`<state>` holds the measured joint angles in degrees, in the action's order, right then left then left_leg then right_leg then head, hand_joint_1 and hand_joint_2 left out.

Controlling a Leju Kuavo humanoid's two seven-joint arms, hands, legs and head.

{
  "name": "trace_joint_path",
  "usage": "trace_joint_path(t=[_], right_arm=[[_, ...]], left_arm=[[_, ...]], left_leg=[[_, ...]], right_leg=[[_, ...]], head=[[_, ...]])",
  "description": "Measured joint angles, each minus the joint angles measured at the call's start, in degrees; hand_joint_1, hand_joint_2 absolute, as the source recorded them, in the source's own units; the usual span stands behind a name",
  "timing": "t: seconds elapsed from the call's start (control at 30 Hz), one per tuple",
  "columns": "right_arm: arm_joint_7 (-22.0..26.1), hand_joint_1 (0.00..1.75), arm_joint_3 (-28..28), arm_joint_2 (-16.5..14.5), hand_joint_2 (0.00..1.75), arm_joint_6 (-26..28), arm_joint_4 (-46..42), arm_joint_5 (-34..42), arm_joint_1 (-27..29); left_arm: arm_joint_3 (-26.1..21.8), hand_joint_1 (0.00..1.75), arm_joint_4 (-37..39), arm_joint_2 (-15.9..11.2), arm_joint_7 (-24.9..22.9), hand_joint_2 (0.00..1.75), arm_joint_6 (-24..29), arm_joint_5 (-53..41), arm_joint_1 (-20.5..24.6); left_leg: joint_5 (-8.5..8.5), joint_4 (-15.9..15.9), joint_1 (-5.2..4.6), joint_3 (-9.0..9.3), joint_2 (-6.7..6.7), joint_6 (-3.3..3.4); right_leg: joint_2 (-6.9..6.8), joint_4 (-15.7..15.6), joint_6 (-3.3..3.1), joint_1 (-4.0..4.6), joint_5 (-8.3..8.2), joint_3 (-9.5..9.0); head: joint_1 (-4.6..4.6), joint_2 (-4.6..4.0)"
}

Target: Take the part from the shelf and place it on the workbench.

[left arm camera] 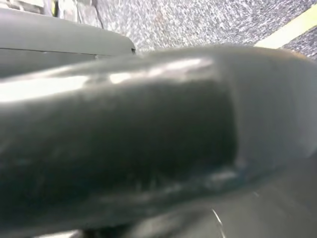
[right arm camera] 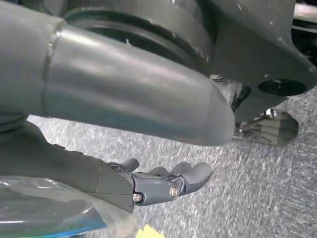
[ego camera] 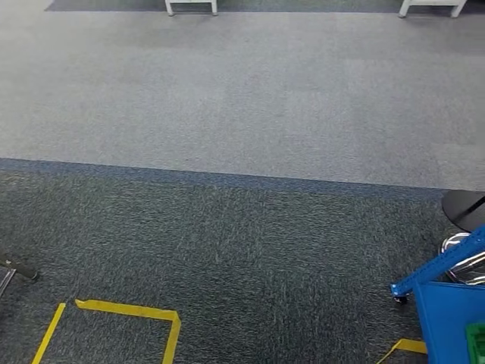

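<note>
While my right robot hand [right arm camera: 149, 181] is open and empty above grey carpet [ego camera: 240, 98], I cannot tell my left robot hand's state.

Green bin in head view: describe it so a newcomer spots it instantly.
Start at the dark carpet's lower right corner, where a blue cart with a slanted blue rail pokes in. The green bin sits on that cart's flat blue surface, cut off by the picture's edge. It is the sole green item; yellow floor tape lies just left.
</note>
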<state>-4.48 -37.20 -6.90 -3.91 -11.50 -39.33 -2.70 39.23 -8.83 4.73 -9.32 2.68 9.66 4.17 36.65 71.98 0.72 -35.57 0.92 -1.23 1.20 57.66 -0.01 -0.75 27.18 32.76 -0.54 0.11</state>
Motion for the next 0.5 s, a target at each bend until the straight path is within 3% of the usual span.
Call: trace_joint_path(t=[0.03, 0.07, 0.1, 0.17, 0.2, 0.23, 0.3, 0.33, 0.4, 0.43, 0.5], right_arm=[[0.10, 0.00, 0.00, 0.01, 0.00, 0.38, 0.00, -0.19, 0.06], [0.28, 0.00, 0.00, 0.01, 0.00, 0.87, 0.00, -0.48, 0.16], [0.48, 0.00, 0.00, 0.01, 0.00, 1.36, 0.00, -0.82, 0.24], [0.87, 0.00, 0.00, -0.04, 0.00, 1.96, 0.02, -1.38, 0.29], [1.00, 0.00, 0.00, -0.08, 0.00, 2.02, 0.04, -1.52, 0.21], [1.11, 0.00, 0.00, -0.12, 0.00, 2.01, 0.07, -1.59, 0.16], [1.23, 0.00, 0.00, -0.16, 0.00, 1.95, 0.11, -1.60, 0.22], [1.24, 0.00, -0.02, -0.16, 0.00, 1.92, 0.13, -1.51, 0.40], [1.14, 0.00, -0.18, -0.16, 0.00, 1.88, 0.13, -1.27, 0.61], [1.05, 0.00, -0.28, -0.16, 0.00, 1.83, 0.13, -1.29, 0.57], [0.78, 0.00, -0.38, -0.16, 0.00, 1.59, 0.13, -2.03, 0.33]], left_arm=[[0.10, 0.00, 0.00, -0.01, -0.16, 0.00, 0.18, 0.00, -0.01], [0.19, 0.00, 0.00, -0.03, -0.27, 0.00, 0.54, -0.03, 0.00], [0.30, 0.00, 0.00, -0.04, -0.25, 0.00, 1.18, -0.20, 0.02], [0.63, 0.00, 0.01, -0.21, 0.40, 0.00, 3.10, -0.85, 0.02], [0.81, 0.00, 0.02, -0.31, 0.90, 0.00, 4.05, -1.21, 0.03], [0.97, 0.00, 0.03, -0.40, 1.32, 0.00, 4.78, -1.49, 0.08], [1.28, 0.00, 0.04, -0.42, 1.69, 0.00, 5.43, -1.82, 0.23], [1.47, 0.00, 0.04, -0.41, 1.71, 0.00, 5.53, -1.95, 0.28], [1.86, 0.00, 0.04, -0.38, 1.60, 0.00, 5.32, -2.06, 0.22], [2.01, 0.00, 0.04, -0.35, 1.46, 0.00, 5.03, -2.08, 0.15], [2.22, 0.00, 0.04, -0.29, 1.21, 0.00, 4.60, -2.07, -0.09]], left_leg=[[-0.06, 1.61, -0.14, -0.90, -0.19, 0.26], [-1.26, 1.11, -0.33, -0.90, -0.34, 0.66], [-3.37, -1.49, -0.58, 0.06, -0.70, 1.18], [-7.59, -8.93, -1.09, 2.95, -3.27, 2.52], [-8.62, -11.78, -1.28, 4.11, -4.53, 3.02], [-8.90, -13.41, -1.40, 4.73, -5.42, 3.38], [-8.75, -14.60, -1.45, 5.17, -4.92, 3.56], [-9.03, -15.25, -1.33, 5.45, -4.26, 3.53], [-9.67, -16.63, -1.06, 6.02, -2.83, 3.51], [-9.81, -16.94, -1.01, 6.17, -2.01, 3.48], [-9.73, -16.98, -1.03, 6.15, -0.40, 3.46]], right_leg=[[0.80, 0.01, -0.09, 0.18, -0.02, -0.02], [1.63, 0.01, -0.14, 0.36, -0.04, -0.09], [2.43, 0.02, -0.17, 0.50, -0.06, -0.20], [3.85, 0.05, -0.14, 0.65, -0.11, -0.31], [4.53, 0.09, -0.02, 0.60, -0.18, -0.18], [5.11, 0.08, 0.21, 0.47, -0.31, 0.06], [6.21, -0.18, 0.88, 0.23, -0.69, 0.54], [5.81, -0.14, 1.10, 0.23, -0.70, 0.80], [3.12, 2.42, 1.49, 0.43, 0.97, 2.42], [1.35, 5.35, 1.67, 0.44, 2.58, 3.95], [-0.30, 12.44, 2.37, 0.19, 5.70, 7.58]], head=[[0.03, 0.00], [0.02, 0.00], [0.01, 0.00], [-0.06, 0.00], [-0.01, 0.00], [0.07, 0.00], [0.25, 0.00], [0.27, 0.00], [0.04, 0.00], [-0.04, 0.00], [-0.11, 0.00]])
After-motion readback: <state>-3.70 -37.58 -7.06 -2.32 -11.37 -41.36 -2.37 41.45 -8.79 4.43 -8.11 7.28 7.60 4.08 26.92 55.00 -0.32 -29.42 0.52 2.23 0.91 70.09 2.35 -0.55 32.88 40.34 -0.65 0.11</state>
